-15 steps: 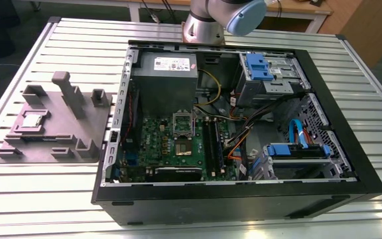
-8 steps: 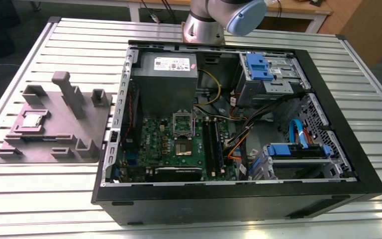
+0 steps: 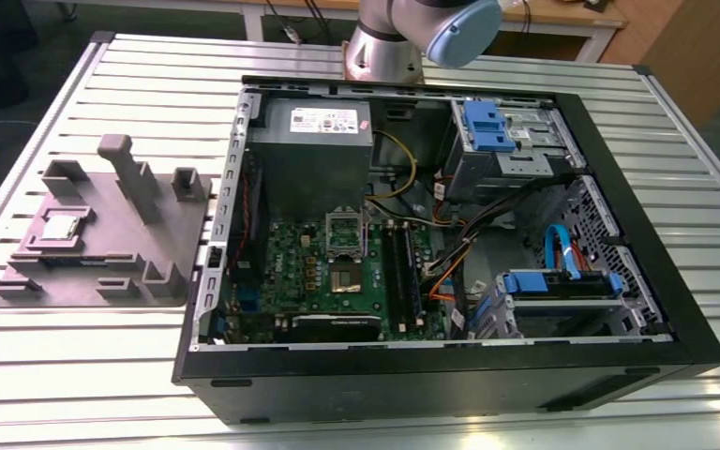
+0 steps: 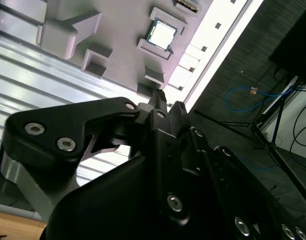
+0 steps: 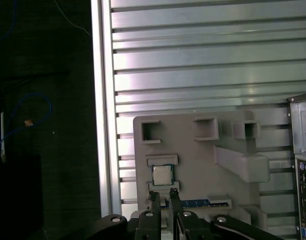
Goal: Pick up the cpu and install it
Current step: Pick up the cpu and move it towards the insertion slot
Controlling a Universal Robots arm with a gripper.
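Note:
The cpu [image 3: 60, 225] is a small square chip with a silvery top. It lies flat in a recess of the grey fixture plate [image 3: 110, 267], on the table at the exterior view's left. Both wrist views show the cpu [image 4: 160, 34] [image 5: 163, 175] ahead of the fingertips and well apart from them. My gripper [image 5: 164, 196] [image 4: 168, 102] hangs in the air above the fixture's near edge. Its two thin black fingers are drawn together with only a slit between them, and they hold nothing. The green motherboard [image 3: 335, 281] lies inside the open computer case, with the socket [image 3: 345, 246] near its middle.
The black computer case [image 3: 660, 309] takes up the table's centre and the exterior view's right, with a power supply, blue drive bays and loose cables inside. Upright blocks and a tall post [image 3: 128, 173] rise from the fixture plate. The slatted metal table's edge [image 5: 105, 100] borders a dark floor.

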